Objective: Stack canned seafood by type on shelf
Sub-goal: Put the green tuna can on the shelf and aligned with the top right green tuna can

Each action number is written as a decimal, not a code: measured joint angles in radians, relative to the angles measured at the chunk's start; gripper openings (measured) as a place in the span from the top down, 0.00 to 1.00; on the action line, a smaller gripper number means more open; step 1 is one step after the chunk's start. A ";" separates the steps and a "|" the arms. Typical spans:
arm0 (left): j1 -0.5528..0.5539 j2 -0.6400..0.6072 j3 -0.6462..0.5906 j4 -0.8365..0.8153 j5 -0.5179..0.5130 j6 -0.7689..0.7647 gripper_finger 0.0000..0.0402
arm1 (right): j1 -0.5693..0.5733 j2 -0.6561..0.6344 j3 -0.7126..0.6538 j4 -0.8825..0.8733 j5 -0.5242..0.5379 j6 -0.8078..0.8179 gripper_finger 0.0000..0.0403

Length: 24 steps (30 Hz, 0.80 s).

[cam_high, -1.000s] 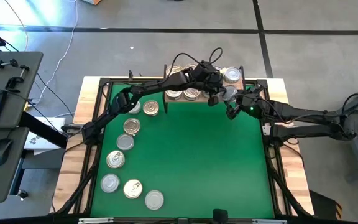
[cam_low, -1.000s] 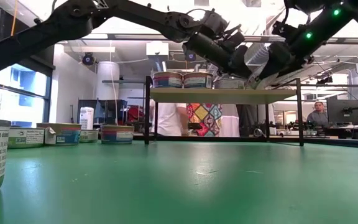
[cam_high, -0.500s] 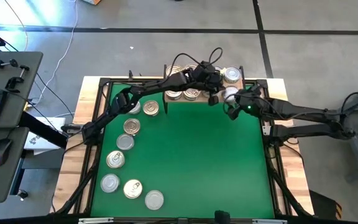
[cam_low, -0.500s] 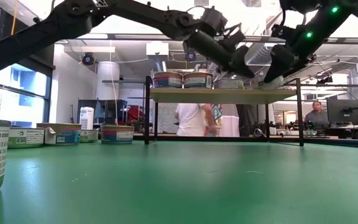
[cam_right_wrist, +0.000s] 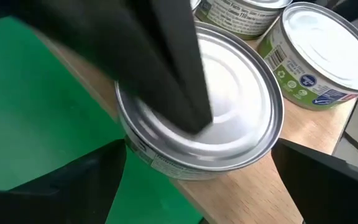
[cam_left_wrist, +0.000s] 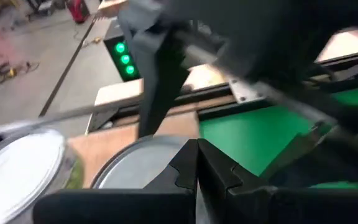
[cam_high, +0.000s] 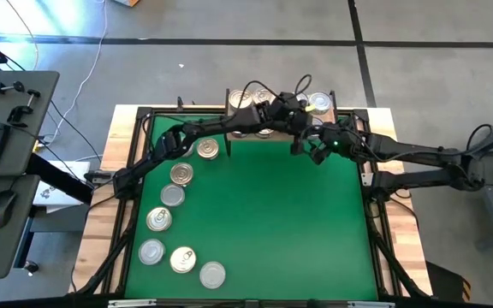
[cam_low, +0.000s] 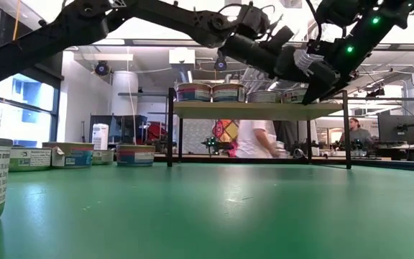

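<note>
A silver tin (cam_right_wrist: 207,118) sits flat at the shelf's (cam_right_wrist: 316,140) front edge, overhanging slightly. The right gripper (cam_right_wrist: 197,180), fingers spread wide, straddles it from the mat side. The left gripper (cam_left_wrist: 196,177), fingers pressed together, rests above its lid.

Both arms crowd the shelf (cam_high: 282,128) at the desk's far edge, the left gripper (cam_high: 296,122) and right gripper (cam_high: 308,144) almost touching over its tins (cam_low: 211,92). A curved line of tins (cam_high: 172,195) blocks the left edge. The green mat (cam_high: 272,222) lies open from centre to right edge.
</note>
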 joint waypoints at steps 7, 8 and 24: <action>0.042 0.001 0.000 -0.047 -0.001 -0.052 1.00 | -0.003 0.000 0.000 0.000 -0.006 -0.026 0.02; 0.047 0.001 0.000 -0.055 0.003 -0.060 1.00 | -0.003 0.000 0.000 0.000 -0.006 -0.026 0.02; 0.058 0.001 0.000 -0.087 0.006 -0.062 1.00 | -0.003 -0.038 0.103 -0.151 -0.005 0.005 0.02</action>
